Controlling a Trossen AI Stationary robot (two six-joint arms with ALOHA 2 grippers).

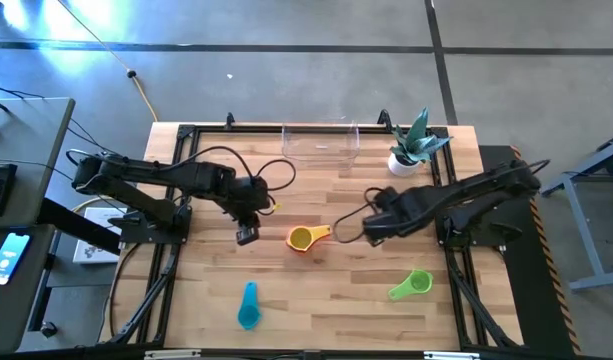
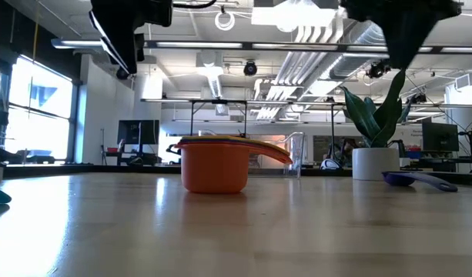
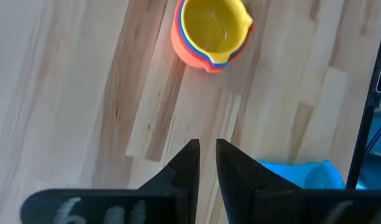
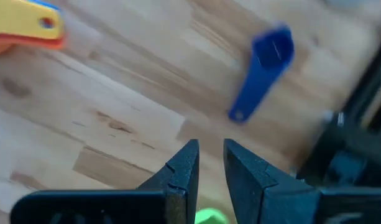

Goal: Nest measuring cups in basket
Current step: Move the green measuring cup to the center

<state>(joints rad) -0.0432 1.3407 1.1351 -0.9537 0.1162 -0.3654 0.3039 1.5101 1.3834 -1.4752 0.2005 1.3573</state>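
Lower the left gripper [image 3: 206,155], fingers nearly closed and empty, wider over teal cup [image 1: 248,305] near worktop's front edge; right gripper [image 4: 210,155] likewise empty.

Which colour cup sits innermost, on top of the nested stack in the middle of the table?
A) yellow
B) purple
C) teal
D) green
A: the left wrist view looks down into a yellow cup sitting inside the stack; the green cup and teal cup lie apart.
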